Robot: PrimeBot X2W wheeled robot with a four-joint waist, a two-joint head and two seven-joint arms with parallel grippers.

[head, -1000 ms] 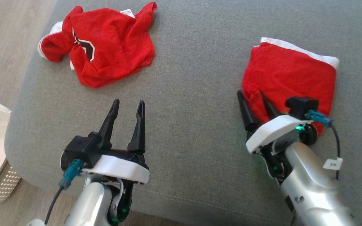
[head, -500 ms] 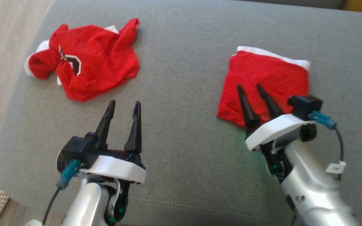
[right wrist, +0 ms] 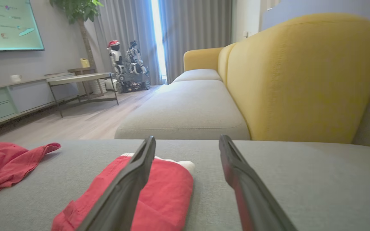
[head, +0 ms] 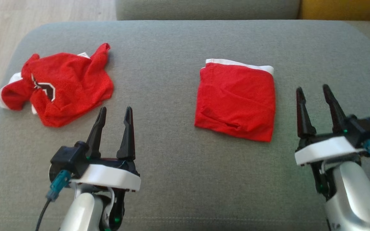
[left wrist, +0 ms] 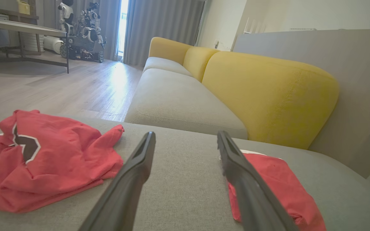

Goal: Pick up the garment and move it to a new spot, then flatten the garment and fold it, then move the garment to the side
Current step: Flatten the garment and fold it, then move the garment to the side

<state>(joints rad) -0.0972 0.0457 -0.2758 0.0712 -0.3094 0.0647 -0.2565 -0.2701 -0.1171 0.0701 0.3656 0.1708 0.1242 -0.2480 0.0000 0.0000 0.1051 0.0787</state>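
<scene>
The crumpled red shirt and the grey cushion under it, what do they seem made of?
The crumpled red shirt looks like thin sports mesh, matte: fine pinhole texture, soft creases. The grey cushion looks like woven upholstery fabric, matte: flecked weave, no sheen.

One folded red garment [head: 236, 99], one crumpled red garment [head: 59, 83], one grey cushion [head: 172, 41].

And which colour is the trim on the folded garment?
White trim on the red folded garment; clearest in the head view.

Home living room: yellow-backed sofa [right wrist: 300, 80], curtains [right wrist: 198, 32], wooden floor [left wrist: 75, 86], wall screen [right wrist: 8, 25].
</scene>
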